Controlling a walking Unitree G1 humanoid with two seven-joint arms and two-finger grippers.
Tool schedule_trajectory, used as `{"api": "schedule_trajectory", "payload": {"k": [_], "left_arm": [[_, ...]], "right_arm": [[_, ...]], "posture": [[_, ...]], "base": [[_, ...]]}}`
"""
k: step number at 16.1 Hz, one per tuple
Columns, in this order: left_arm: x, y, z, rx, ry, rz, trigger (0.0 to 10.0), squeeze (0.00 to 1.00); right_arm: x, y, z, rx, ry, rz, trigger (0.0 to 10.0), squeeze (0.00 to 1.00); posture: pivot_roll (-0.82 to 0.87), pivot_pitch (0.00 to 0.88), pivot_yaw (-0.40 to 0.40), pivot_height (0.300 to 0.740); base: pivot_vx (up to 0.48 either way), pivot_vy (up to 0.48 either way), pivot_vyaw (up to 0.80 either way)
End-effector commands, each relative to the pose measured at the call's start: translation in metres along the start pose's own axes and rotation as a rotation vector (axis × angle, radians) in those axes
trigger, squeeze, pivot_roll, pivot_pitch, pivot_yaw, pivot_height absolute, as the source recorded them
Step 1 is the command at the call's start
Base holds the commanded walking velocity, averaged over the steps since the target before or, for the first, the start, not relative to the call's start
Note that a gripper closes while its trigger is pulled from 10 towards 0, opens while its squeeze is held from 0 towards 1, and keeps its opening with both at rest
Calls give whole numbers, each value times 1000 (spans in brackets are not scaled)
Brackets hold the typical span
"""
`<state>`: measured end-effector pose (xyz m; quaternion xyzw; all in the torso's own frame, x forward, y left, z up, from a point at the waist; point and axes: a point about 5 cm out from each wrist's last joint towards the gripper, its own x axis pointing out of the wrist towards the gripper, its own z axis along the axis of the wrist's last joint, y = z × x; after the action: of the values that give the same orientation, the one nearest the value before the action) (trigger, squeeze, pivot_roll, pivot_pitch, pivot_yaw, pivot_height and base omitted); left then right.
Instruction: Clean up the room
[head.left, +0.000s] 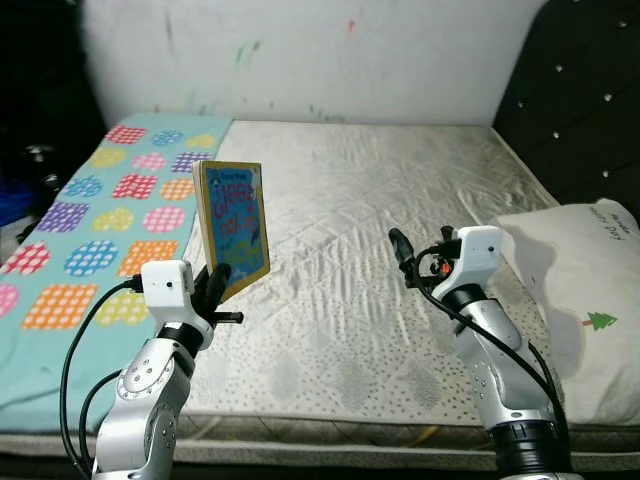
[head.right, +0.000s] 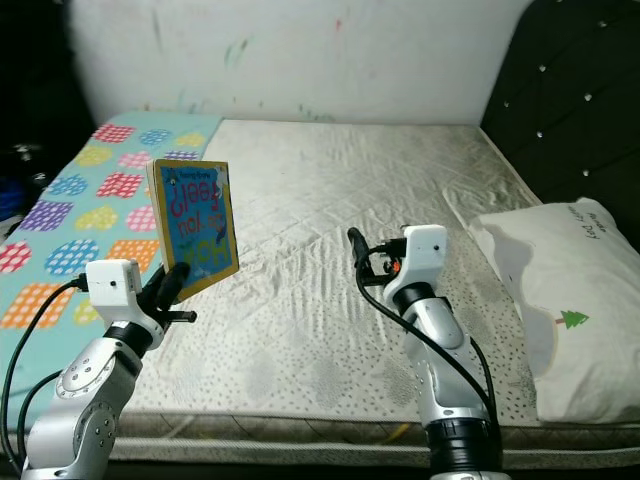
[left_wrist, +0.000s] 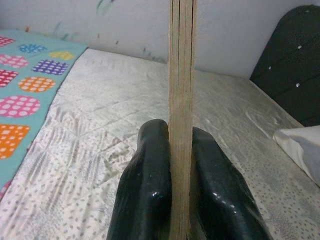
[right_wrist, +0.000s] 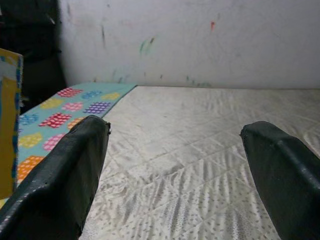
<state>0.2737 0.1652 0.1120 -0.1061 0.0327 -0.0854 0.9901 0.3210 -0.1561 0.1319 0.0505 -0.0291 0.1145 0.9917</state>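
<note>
Clamped on a children's board book (head.left: 234, 226), the left claw (head.left: 214, 283) sits in the lower left of the head view, its two black fingers (left_wrist: 150, 190) pressed against either face of the thick cardboard pages. That book stands upright above the claw, cover turned toward the centre of the frame, yellow-edged with a blue panel and red lettering.

Largest in the scene is the bed (head.left: 380, 260), its quilted cream mattress cover running from the near edge to the white wall (head.left: 300, 55) across the top of the frame, which carries faint green and red scribbles. Down the left side of the frame lies a turquoise blanket (head.left: 95, 225) patterned with bright gingham and dotted patches. A dark padded headboard (head.left: 585, 100) with small studs rises at the upper right. Below it, at the right edge, rests a white pillow (head.left: 585, 300) printed with a small green tree.

Right of centre, the right claw (head.left: 417, 255) hovers over the bare mattress cover, its fingers (right_wrist: 65, 180) spread wide apart with nothing between them, well apart from the book.
</note>
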Motion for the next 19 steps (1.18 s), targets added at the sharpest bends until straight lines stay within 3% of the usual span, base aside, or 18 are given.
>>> {"api": "schedule_trajectory", "payload": {"k": [1,4,14,19], "left_arm": [[3,-9,10,3,-51,-36,10000,0],[9,-12,12,-12,-62,-46,10000,0],[7,-12,9,-20,-51,-39,10000,0],[6,-15,13,-31,-91,-84,10000,0]], "right_arm": [[-3,-4,-2,-8,5,-12,10000,0],[1,-3,1,-16,-4,-9,10000,0],[-2,-3,-2,-32,11,4,10000,0],[-3,-3,-4,-35,13,3,10000,0]], "posture": [[-19,0,-22,740],[-26,0,-25,740],[-30,0,-34,740],[-33,0,-31,740]], "base": [[0,-319,0],[0,-330,0],[0,-343,0],[0,0,0]]}}
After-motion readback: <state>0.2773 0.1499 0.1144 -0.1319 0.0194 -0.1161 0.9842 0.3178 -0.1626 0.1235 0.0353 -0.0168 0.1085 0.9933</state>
